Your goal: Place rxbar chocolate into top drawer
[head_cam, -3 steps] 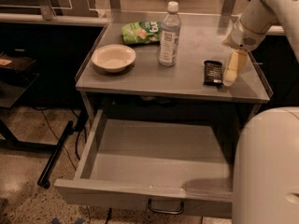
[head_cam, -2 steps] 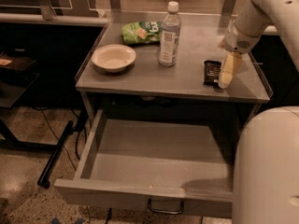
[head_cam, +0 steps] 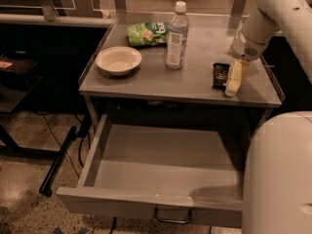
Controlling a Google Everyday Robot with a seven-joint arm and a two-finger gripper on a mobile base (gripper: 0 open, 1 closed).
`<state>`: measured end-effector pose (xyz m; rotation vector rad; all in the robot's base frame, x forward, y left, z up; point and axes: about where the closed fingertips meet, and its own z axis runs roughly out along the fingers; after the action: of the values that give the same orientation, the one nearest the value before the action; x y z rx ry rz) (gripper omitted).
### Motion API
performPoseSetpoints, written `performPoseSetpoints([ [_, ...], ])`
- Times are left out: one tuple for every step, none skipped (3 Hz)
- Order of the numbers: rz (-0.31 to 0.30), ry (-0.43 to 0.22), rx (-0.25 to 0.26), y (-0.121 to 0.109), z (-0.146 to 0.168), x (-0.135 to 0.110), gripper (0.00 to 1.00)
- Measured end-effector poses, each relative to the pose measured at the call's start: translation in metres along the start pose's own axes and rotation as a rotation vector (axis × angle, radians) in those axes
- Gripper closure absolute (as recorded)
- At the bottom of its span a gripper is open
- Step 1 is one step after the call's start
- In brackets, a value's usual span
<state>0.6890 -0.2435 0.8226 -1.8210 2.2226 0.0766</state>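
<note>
The rxbar chocolate (head_cam: 220, 75), a small black bar, lies flat on the grey table top (head_cam: 146, 82) near its right edge. My gripper (head_cam: 233, 80) hangs from the white arm at the upper right and comes down just to the right of the bar, its pale fingers (head_cam: 235, 75) close beside it or touching it. The top drawer (head_cam: 161, 165) is pulled open below the table, with a bare grey inside and a dark curved handle (head_cam: 173, 218) on its front.
A clear water bottle (head_cam: 176, 37) stands mid-table. A green snack bag (head_cam: 146, 33) lies behind it to the left. A white bowl (head_cam: 118, 60) sits at the left. The robot's white body (head_cam: 278, 179) fills the lower right, over the drawer's right corner.
The arm has come down slightly; the gripper stays beside the bar. The bar, bottle and drawer have not moved.
</note>
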Motion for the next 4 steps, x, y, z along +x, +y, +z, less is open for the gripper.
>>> performPoseSetpoints([
  [0.008, 0.008, -0.009, -0.0029, 0.0083, 0.0023, 0.00],
  [0.008, 0.008, -0.009, -0.0029, 0.0083, 0.0023, 0.19],
  [0.008, 0.008, -0.009, -0.0029, 0.0083, 0.0023, 0.50],
  [0.008, 0.008, -0.009, -0.0029, 0.0083, 0.0023, 0.73],
])
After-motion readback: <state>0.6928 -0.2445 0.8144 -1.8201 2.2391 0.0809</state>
